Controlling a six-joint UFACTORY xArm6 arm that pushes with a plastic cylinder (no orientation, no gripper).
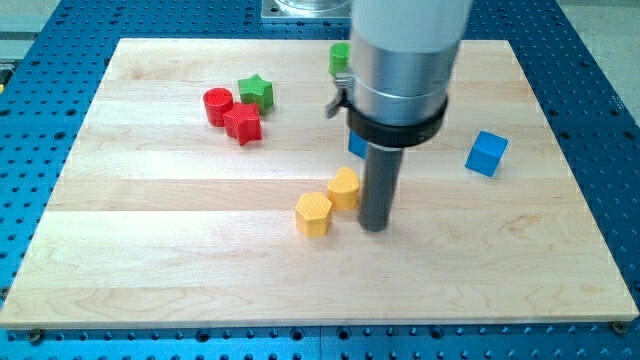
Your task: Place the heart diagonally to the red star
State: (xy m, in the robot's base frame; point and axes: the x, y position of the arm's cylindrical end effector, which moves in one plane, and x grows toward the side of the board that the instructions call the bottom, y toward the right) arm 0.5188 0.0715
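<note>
The yellow heart [344, 188] lies near the board's middle, touching a yellow hexagon [313, 213] at its lower left. The red star [243, 124] sits at the upper left, touching a red cylinder [217, 105] and close to a green star [256, 92]. My tip [374, 227] stands on the board just to the right of the yellow heart, close beside it; whether it touches is unclear.
A blue cube [486, 153] lies at the right. A second blue block [355, 143] and a green block [340, 58] are partly hidden behind the arm's wide body near the top middle. The wooden board [150, 260] lies on a blue perforated table.
</note>
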